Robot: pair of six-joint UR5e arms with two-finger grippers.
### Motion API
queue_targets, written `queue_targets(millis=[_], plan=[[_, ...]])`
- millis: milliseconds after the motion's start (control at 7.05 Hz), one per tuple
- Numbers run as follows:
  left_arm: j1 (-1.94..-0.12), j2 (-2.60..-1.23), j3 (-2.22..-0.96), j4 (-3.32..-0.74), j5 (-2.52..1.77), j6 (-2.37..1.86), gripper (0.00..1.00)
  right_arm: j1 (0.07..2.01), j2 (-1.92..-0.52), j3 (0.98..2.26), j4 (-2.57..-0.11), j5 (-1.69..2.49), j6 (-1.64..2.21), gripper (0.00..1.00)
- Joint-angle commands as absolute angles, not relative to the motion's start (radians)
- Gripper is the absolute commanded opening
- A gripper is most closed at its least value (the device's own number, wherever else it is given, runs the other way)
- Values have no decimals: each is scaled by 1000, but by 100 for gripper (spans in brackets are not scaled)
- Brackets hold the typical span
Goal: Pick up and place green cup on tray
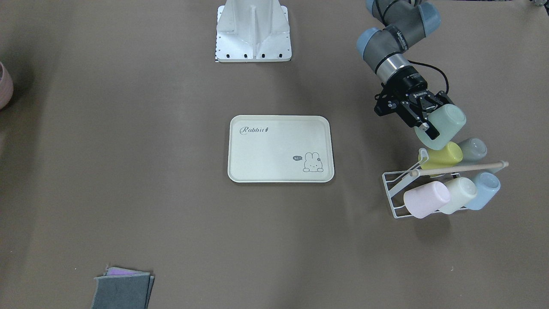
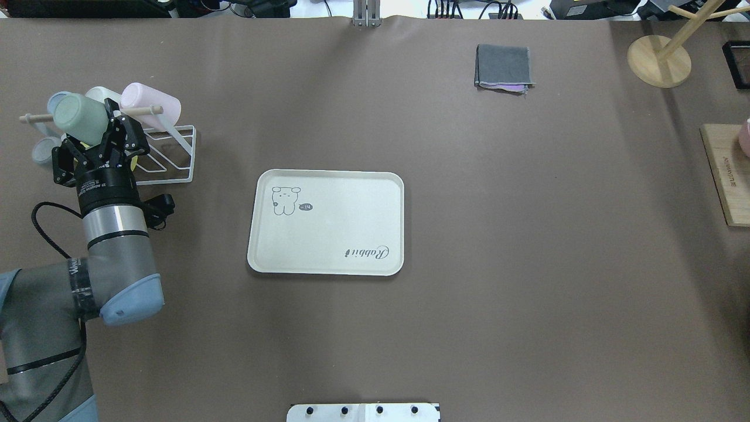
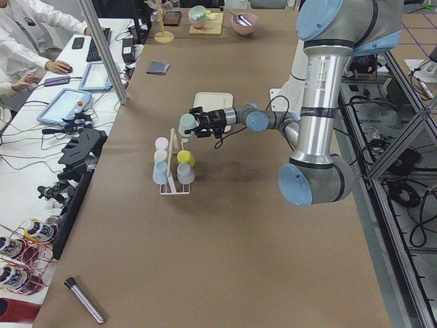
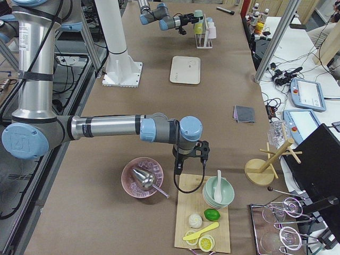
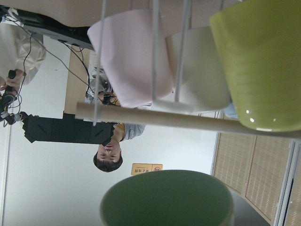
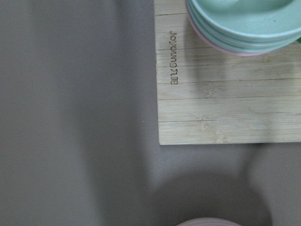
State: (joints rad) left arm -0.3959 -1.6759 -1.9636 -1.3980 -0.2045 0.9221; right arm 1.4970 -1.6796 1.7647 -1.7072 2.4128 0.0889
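The plain, pale-mint green cup (image 1: 448, 124) is pinched by the left gripper (image 1: 431, 120) over the brown table (image 1: 128, 171). The right gripper (image 4: 186, 159) cannot be judged.

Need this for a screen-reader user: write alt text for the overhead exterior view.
The left gripper holds the green cup tilted over a white wire rack of pastel cups at the view's left. The cream tray lies flat at the view's centre, well to the cup's right.
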Motion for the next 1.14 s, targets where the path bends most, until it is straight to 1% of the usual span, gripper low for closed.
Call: queue_targets(millis=[0, 142, 284, 426, 851, 993], plan=[[-397, -1672, -1984, -1725, -209, 1006, 1, 1508, -1696, 1767, -1707, 2401, 87, 100], [-394, -1672, -1953, -1967, -254, 1059, 1, 1509, -1698, 1766, -1706, 2401, 87, 100], [-393, -1689, -1927, -2138, -355, 1052, 1, 1516, -1701, 1769, -1707, 2401, 87, 100], [-394, -1731, -1904, -2251, -433, 1030, 1, 1520, -1707, 1769, -1706, 2401, 87, 100], [-394, -1764, -1887, -2380, -801, 544, 1, 1531, -1716, 1769, -1704, 2401, 86, 100], [-394, -1784, -1872, -2481, -906, 447, 1, 1532, -1724, 1769, -1703, 2401, 84, 100]])
